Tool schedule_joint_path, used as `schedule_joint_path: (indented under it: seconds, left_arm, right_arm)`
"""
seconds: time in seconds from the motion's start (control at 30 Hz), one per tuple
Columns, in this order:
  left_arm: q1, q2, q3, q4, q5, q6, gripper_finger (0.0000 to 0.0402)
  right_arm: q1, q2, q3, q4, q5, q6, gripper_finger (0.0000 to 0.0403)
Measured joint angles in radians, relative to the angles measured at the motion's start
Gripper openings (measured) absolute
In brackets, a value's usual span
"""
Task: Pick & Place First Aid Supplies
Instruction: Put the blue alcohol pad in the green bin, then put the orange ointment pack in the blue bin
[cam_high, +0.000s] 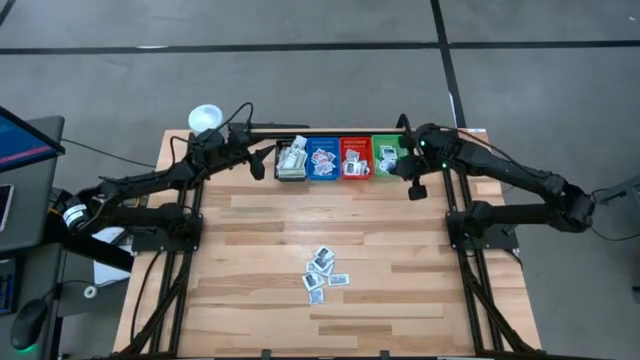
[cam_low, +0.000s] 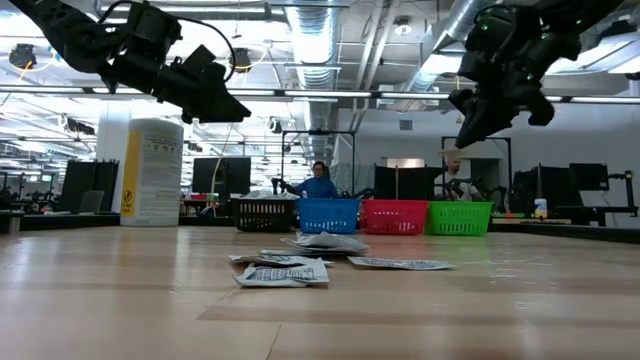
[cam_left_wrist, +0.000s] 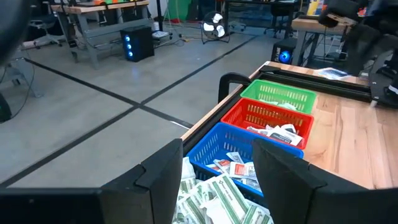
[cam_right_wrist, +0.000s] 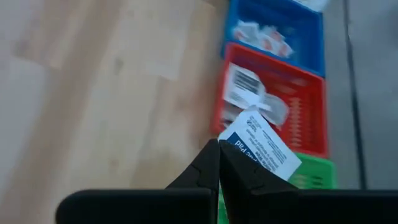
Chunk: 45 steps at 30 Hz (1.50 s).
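Note:
Several small white packets with dark marks lie in a loose pile (cam_high: 322, 272) on the wooden table, also seen in the low view as a pile (cam_low: 300, 262). More packets fill the black bin (cam_high: 291, 158), blue bin (cam_high: 322, 158), red bin (cam_high: 354, 158) and green bin (cam_high: 386, 157) along the far edge. My left gripper (cam_left_wrist: 217, 186) hangs open and empty over the black bin's packets (cam_left_wrist: 214, 199). My right gripper (cam_right_wrist: 219, 152), raised beside the green bin (cam_right_wrist: 311, 177), is shut on a white packet with a blue band (cam_right_wrist: 264, 149). My right gripper pinches the blue-banded packet between its two fingertips by one corner (cam_right_wrist: 235, 142). The rest of the packet sticks out past the fingertips. It is lifted clear, above the red bin (cam_right_wrist: 273, 93) and the green bin.
A white cylindrical tub with a yellow label (cam_high: 204, 118) stands at the far left corner, beside my left arm. Bare wood lies between the bins and the pile. The low view shows the four bins in a row (cam_low: 328, 214) and a person in the room behind.

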Motion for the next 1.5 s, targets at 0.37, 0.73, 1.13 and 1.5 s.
schedule_joint_path:
  seconds: [0.37,0.73,1.13,1.5]
  left_arm:
    - [-0.003,0.000,0.000,0.000,0.000,0.000,0.0195]
    - [-0.003,0.000,0.000,0.000,0.006,0.000,0.0195]
    - [-0.003,0.000,0.000,0.000,0.005,-0.001,0.0195]
    - [-0.039,0.000,0.000,0.001,0.004,-0.011,0.0195]
  right_arm:
    - [-0.111,0.231,0.000,0.152,0.129,-0.108,0.0000]
    - [-0.125,0.307,0.000,0.253,0.238,-0.065,0.0000]
    - [-0.143,0.319,0.000,0.267,0.262,0.139,0.0090]
    - [-0.104,0.241,0.001,0.273,0.333,0.146,0.0132]
